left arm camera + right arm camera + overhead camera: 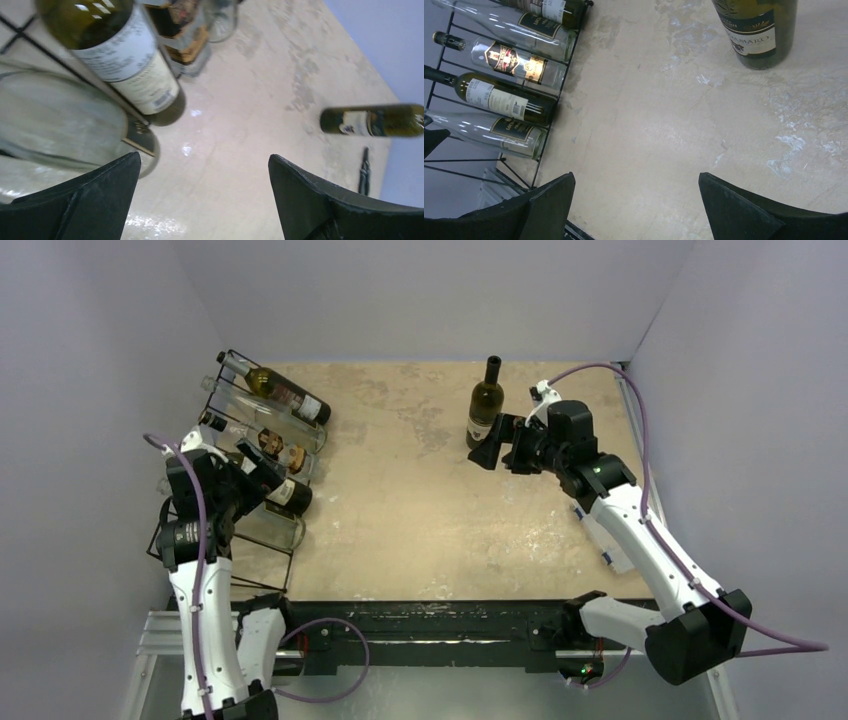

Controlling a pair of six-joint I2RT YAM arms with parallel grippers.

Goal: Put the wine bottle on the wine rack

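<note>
Wine bottle upright, neck upward

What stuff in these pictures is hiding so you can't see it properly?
1. Right wrist view: the standing wine bottle loses its neck and top at the upper edge of the picture.
2. Top view: part of the wine rack is covered by the left arm.
3. Left wrist view: a small dark thing near the right edge is too small to name.
</note>
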